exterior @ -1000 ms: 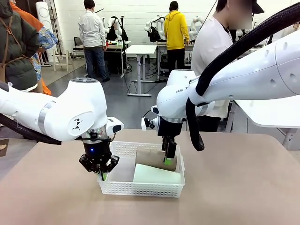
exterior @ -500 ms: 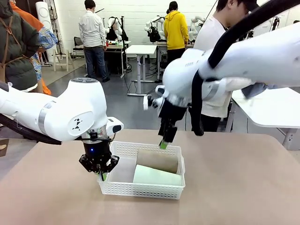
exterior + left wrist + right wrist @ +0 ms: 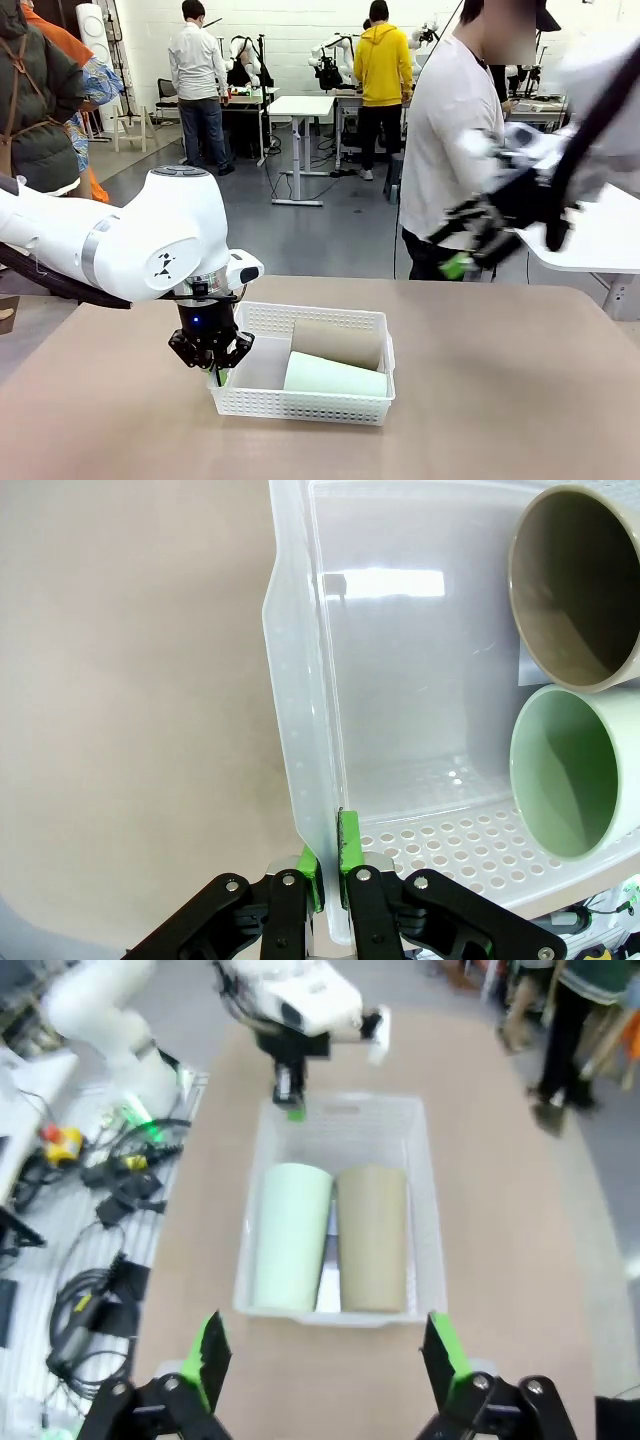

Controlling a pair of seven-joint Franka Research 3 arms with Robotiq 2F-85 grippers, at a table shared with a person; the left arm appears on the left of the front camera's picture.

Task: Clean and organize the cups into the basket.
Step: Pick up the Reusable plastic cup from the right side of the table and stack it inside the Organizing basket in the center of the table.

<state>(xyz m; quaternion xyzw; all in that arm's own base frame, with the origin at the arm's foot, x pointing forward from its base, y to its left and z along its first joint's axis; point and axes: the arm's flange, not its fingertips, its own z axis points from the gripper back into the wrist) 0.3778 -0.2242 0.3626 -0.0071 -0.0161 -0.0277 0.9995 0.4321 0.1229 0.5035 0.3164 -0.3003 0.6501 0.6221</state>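
Left pincer is clamped narrow on the left wall of the basket, which sits left of centre on the table. Inside, side by side, lie the tan cup far and the mint cup near. High on the right, the right pincer hangs blurred, jaws spread wide.

Basket: white plastic, side walls carrying a fine pattern of round perforations, bottom clear. Tan-brown cup: matte, plain. Mint green cup: pale, plain. Left gripper and right gripper: black with bright green pads. Left arm: white shell. Table: uniform beige-tan surface
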